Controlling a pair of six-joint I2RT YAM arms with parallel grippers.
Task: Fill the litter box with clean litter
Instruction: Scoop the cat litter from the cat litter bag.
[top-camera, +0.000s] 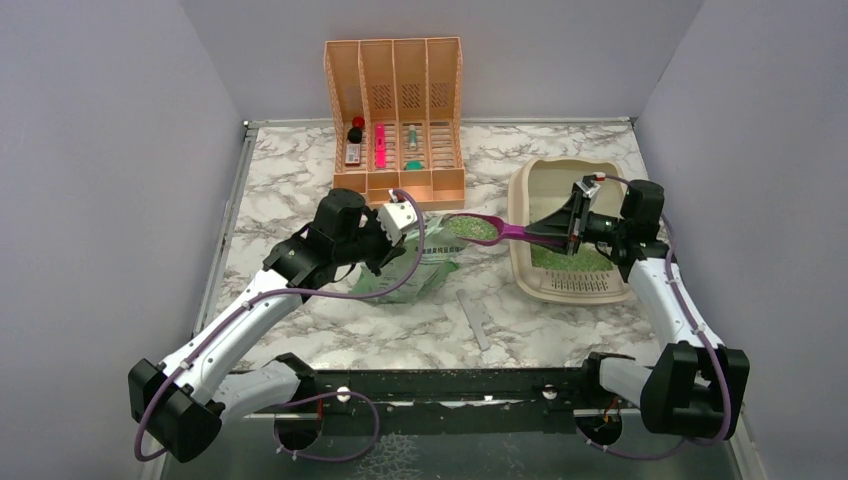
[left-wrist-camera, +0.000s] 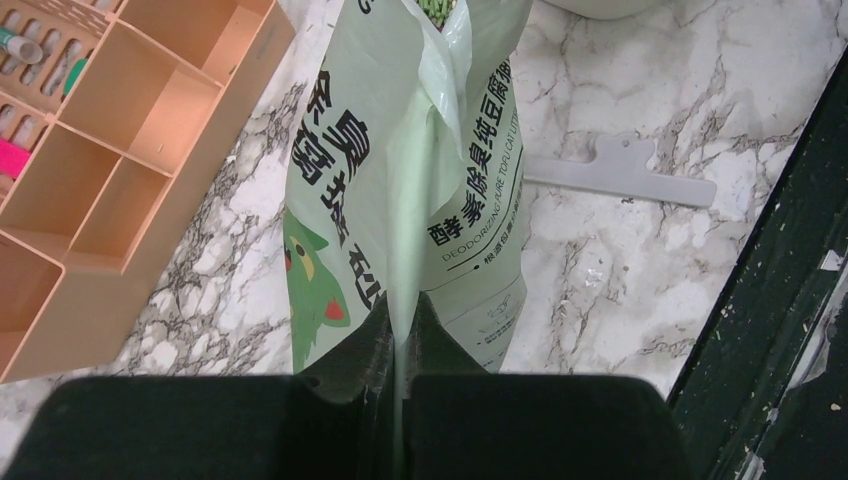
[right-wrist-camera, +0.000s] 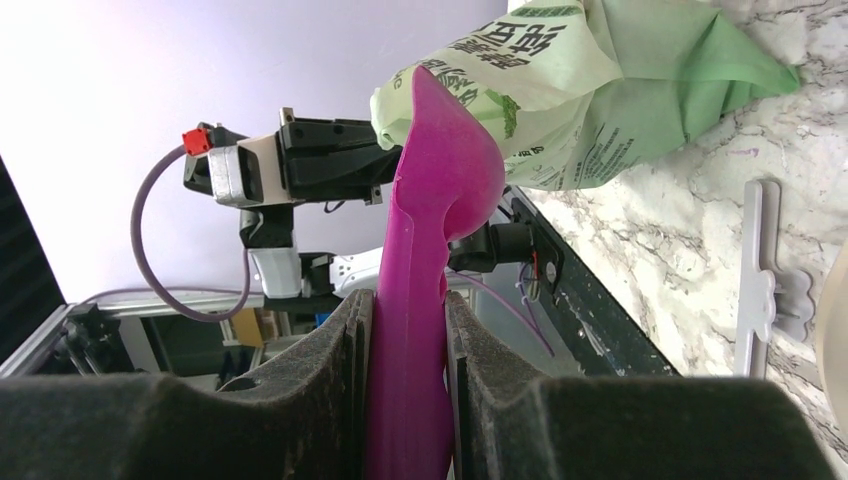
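Note:
The beige litter box (top-camera: 545, 185) sits at the right of the marble table, with a patch of green clean litter (top-camera: 560, 258) on its floor near the slotted grille. My right gripper (top-camera: 570, 232) hangs over the box, shut on the handle of a magenta scoop (top-camera: 505, 231). The scoop's bowl, heaped with green granules (top-camera: 470, 228), is at the mouth of the pale green litter bag (top-camera: 425, 265). My left gripper (left-wrist-camera: 400, 318) is shut on a fold of that bag (left-wrist-camera: 340, 180). In the right wrist view my right gripper (right-wrist-camera: 408, 310) clamps the scoop (right-wrist-camera: 435, 190) upright.
A peach slatted file organizer (top-camera: 395, 120) with small items stands at the back, just behind the bag (right-wrist-camera: 600, 90). A flat grey-white plastic strip (top-camera: 477, 318) lies on the table in front of the bag. Grey walls enclose three sides.

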